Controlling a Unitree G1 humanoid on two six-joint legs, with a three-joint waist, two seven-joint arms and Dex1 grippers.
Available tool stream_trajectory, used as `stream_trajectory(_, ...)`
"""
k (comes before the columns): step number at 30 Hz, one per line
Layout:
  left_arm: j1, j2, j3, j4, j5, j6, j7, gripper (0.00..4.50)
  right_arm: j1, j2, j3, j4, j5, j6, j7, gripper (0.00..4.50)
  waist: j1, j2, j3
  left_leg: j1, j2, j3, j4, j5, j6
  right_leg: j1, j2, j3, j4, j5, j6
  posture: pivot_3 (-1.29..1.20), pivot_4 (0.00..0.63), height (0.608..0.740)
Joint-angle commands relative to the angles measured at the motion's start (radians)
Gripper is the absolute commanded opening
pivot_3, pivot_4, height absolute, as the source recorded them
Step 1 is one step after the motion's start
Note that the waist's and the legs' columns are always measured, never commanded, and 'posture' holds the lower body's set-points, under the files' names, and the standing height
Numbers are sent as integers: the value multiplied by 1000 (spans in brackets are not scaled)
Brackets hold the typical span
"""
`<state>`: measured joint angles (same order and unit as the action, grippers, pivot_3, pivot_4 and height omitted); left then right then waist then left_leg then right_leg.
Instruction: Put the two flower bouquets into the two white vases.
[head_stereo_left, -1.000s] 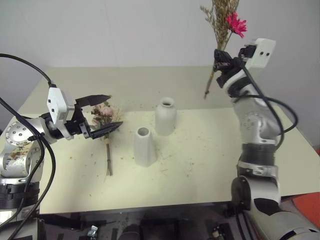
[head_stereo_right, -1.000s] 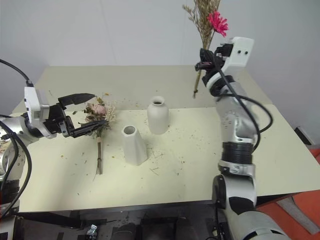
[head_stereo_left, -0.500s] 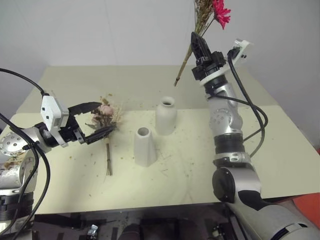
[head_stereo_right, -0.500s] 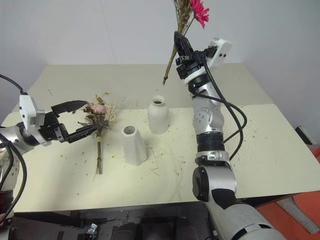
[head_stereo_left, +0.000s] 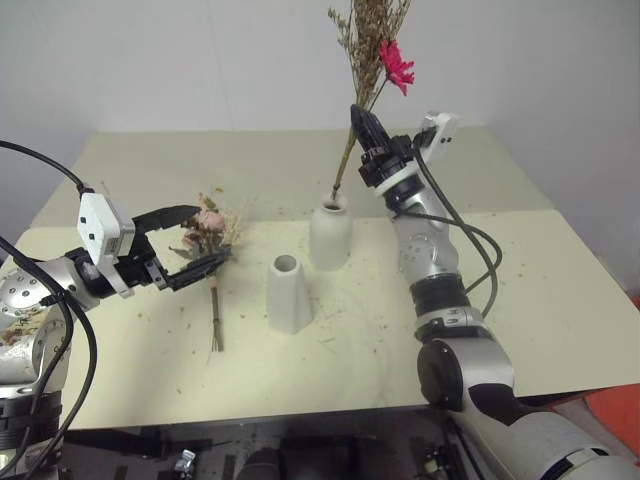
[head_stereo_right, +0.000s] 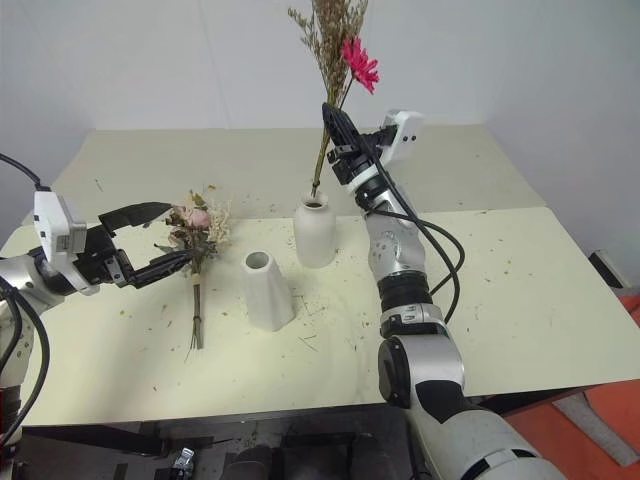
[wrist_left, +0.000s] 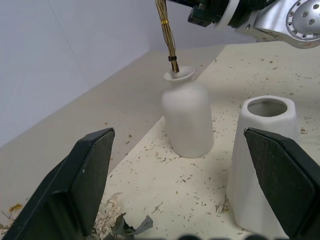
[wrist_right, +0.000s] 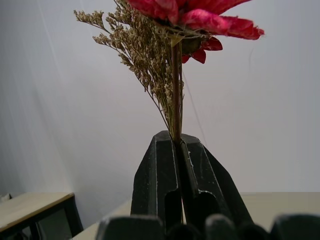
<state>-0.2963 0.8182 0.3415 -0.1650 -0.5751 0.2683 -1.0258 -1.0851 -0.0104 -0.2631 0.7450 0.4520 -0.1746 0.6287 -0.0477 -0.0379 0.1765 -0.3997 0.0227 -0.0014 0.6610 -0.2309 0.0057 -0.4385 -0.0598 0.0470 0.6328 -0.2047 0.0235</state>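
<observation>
My right gripper (head_stereo_left: 363, 127) is shut on the stems of the magenta daisy bouquet (head_stereo_left: 396, 66), which stands nearly upright. Its stem ends (wrist_left: 169, 40) reach the mouth of the bottle-shaped white vase (head_stereo_left: 330, 236). The cone-shaped white vase (head_stereo_left: 288, 294) stands just in front and left of it, with nothing in it. The pale pink rose bouquet (head_stereo_left: 208, 224) lies flat on the table left of the cone vase. My left gripper (head_stereo_left: 213, 235) is open, its fingers (wrist_left: 75, 190) spread on either side of that bouquet's head. In the right wrist view, the two fingers (wrist_right: 160, 175) are pressed on the stem.
The cream table (head_stereo_left: 520, 290) is strewn with small dried flower bits around the vases. Open surface lies to the right of my right arm and along the front edge. A plain wall stands behind.
My right gripper has swung left with the daisy bouquet, bringing the stem ends from behind the table to the bottle vase's mouth. The left gripper has stayed put.
</observation>
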Motion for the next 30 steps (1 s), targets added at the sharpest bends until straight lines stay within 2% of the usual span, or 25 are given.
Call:
stream_trajectory(1, 2, 17, 28, -42, -14, 9, 14, 4500, 10, 2, 11, 5, -18, -56, 14, 37, 0, 0, 0, 0, 0, 0, 0, 0, 0, 0, 0, 0, 0, 0, 0, 0, 150, 740)
stream_trajectory(9, 4, 18, 11, -55, -14, 22, 7, 4500, 95, 24, 71, 27, -101, -188, 45, 37, -2, 0, 0, 0, 0, 0, 0, 0, 0, 0, 0, 0, 0, 0, 0, 0, 150, 740)
stream_trajectory(18, -9, 14, 11, -32, -7, 8, 2, 4500, 102, 31, 78, 68, -123, -257, 44, 37, -2, 0, 0, 0, 0, 0, 0, 0, 0, 0, 0, 0, 0, 0, 0, 0, 150, 740)
stream_trajectory(21, -8, 12, 9, -29, -5, 6, 3, 4500, 96, 31, 70, 74, -98, -241, 76, 835, -2, 0, 0, 0, 0, 0, 0, 0, 0, 0, 0, 0, 0, 0, 0, 0, 150, 740)
stream_trajectory(30, 22, 15, 35, -40, -4, 0, 9, 4500, 152, 24, 98, 24, -124, -249, 95, 3977, -3, 0, 0, 0, 0, 0, 0, 0, 0, 0, 0, 0, 0, 0, 0, 0, 150, 740)
